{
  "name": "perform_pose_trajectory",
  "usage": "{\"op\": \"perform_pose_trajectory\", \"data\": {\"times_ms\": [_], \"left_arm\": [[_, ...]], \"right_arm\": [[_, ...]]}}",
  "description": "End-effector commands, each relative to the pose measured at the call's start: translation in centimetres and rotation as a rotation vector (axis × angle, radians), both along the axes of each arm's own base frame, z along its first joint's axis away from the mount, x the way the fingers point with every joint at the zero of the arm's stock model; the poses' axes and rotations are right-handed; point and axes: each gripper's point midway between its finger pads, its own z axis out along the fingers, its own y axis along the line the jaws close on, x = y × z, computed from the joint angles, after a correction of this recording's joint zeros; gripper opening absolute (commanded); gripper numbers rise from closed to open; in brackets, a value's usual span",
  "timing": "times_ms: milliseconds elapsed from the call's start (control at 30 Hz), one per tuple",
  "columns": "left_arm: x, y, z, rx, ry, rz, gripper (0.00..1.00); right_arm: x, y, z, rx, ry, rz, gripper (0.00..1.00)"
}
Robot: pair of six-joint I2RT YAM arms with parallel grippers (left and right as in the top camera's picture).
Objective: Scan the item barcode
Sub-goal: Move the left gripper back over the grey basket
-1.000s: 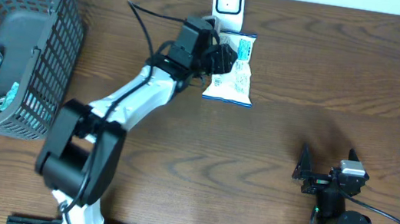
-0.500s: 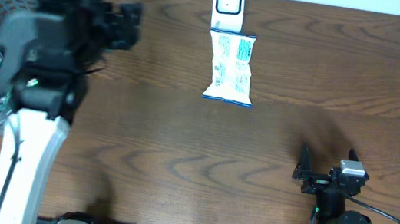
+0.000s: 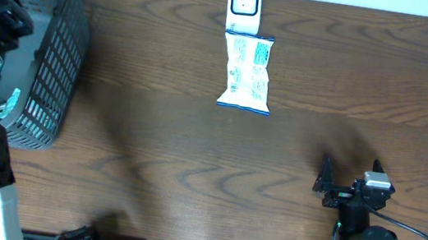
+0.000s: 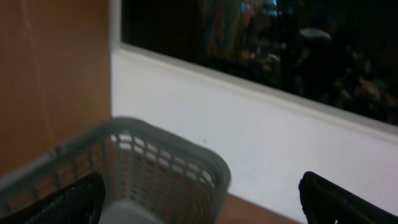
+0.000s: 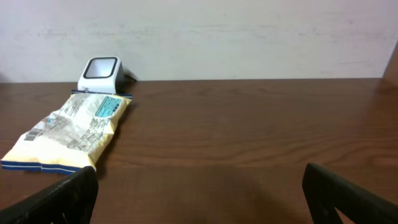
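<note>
Left gripper point(image 4: 208, 200) is up over the basket point(image 3: 60, 58) at the table's point(image 3: 150, 161) left end, fingers spread wide with nothing between them. Right gripper point(image 5: 199, 202) sits low near the front right, also wide apart and empty. The bag point(image 3: 248, 72) lies flat on the table, printed side up, with one short end right at the scanner's point(image 3: 245, 6) foot. It's well apart from both my grippers.
</note>
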Motion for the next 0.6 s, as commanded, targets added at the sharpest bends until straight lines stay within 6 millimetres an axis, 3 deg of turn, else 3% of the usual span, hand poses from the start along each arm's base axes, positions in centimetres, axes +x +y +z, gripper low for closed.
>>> {"op": "perform_pose_trajectory", "data": {"times_ms": [0, 33, 167, 333, 433, 500, 567], "left_arm": [[0.4, 0.7, 3.5, 0.054, -0.045, 0.011, 0.98], [0.7, 0.8, 5.0, 0.060, -0.056, 0.010, 0.98], [1.6, 1.3, 7.2, 0.049, -0.034, 0.009, 0.98], [3.1, 2.5, 8.0, 0.031, 0.028, 0.021, 0.97], [3.9, 5.0, 6.0, -0.022, 0.130, 0.066, 0.98], [3.5, 8.7, 2.5, -0.085, 0.244, 0.162, 0.98], [2.8, 10.8, 1.2, -0.106, 0.286, 0.235, 0.98]], "right_arm": [[0.0, 0.1, 0.0, 0.010, 0.000, 0.003, 0.99], [0.0, 0.1, 0.0, 0.010, 0.000, 0.003, 0.99], [0.0, 0.1, 0.0, 0.010, 0.000, 0.003, 0.99], [0.0, 0.1, 0.0, 0.010, 0.000, 0.003, 0.99], [0.0, 0.1, 0.0, 0.010, 0.000, 0.003, 0.99], [0.0, 0.1, 0.0, 0.010, 0.000, 0.003, 0.99], [0.0, 0.1, 0.0, 0.010, 0.000, 0.003, 0.99]]}}
